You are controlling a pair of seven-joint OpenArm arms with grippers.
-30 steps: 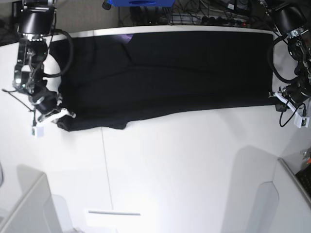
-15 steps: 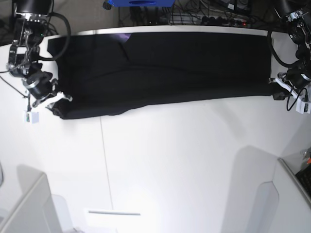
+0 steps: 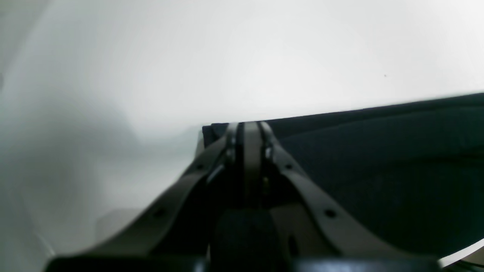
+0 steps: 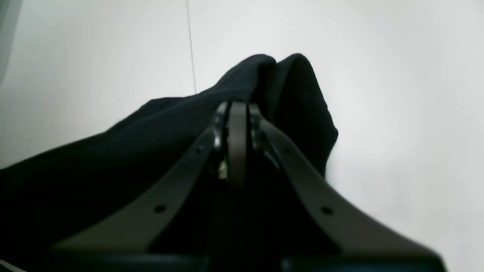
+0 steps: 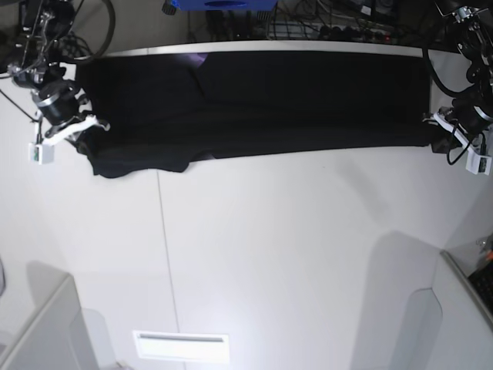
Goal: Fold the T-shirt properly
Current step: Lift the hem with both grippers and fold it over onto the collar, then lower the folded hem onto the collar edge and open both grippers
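The black T-shirt (image 5: 254,108) lies stretched in a long band across the far part of the white table (image 5: 293,254). At the band's right end, my left gripper (image 5: 436,126) is shut on a flat corner of the cloth; in the left wrist view its fingertips (image 3: 250,130) pinch the T-shirt (image 3: 378,162) at the edge. My right gripper (image 5: 86,126) holds the left end. In the right wrist view its closed fingertips (image 4: 236,109) clamp a bunched fold of the T-shirt (image 4: 295,94) that rises above them.
A thin seam (image 5: 166,254) runs down the table. A blue object (image 5: 219,4) and cables (image 5: 331,27) lie beyond the far edge. Grey panels stand at the near left (image 5: 46,331) and near right (image 5: 431,324). A white strip (image 5: 181,347) sits near the front edge.
Both grippers have moved toward the far edge, dragging the shirt's near edge with them. The black band is narrower and sits farther back.
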